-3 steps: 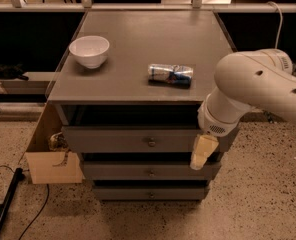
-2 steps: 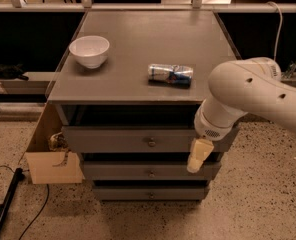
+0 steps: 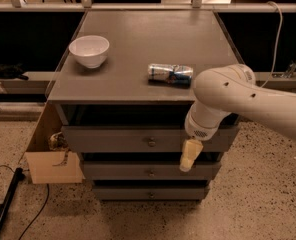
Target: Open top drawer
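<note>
The top drawer is the widest grey front, just under the tabletop, with a small round metal knob at its centre and a dark gap above it. My gripper, cream-coloured, hangs from the white arm and points down in front of the drawer's right part. It sits a little right of and below the knob, apart from it, and overlaps the top edge of the middle drawer. The narrowest bottom drawer is below.
On the cabinet top stand a white bowl at the left and a drink can lying on its side near the front. An open cardboard box leans against the cabinet's left side. A black cable lies on the floor.
The arm and gripper have shifted left, closer to the top drawer's knob. The drawers, the bowl and the can have not moved.
</note>
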Tool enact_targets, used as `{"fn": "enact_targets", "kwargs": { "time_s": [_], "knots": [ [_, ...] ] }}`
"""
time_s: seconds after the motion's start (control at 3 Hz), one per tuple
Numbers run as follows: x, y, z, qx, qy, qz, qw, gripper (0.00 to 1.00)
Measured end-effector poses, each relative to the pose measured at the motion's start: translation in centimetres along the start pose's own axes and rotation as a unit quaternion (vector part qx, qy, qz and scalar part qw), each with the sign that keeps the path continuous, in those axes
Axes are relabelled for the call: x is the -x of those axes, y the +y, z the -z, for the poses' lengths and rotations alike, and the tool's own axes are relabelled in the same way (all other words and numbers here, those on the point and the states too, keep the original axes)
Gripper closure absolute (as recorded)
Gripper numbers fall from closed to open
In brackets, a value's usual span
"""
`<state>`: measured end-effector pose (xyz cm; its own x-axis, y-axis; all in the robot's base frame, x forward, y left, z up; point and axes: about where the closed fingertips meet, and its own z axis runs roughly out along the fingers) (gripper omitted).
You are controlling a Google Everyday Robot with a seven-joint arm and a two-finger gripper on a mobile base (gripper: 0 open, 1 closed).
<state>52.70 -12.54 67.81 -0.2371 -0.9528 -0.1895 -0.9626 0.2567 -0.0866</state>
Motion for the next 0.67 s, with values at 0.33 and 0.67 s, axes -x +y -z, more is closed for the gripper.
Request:
{"fn": "enact_targets", "kwargs": {
  "time_s": [0.33, 0.67],
  "knots": [
    [1.43, -1.86, -0.36, -0.013, 0.003, 0.014, 0.9998, 0.00],
    [1.90, -2.36, -0.97, -0.015, 0.002, 0.016, 0.9998, 0.00]
  ]
}}
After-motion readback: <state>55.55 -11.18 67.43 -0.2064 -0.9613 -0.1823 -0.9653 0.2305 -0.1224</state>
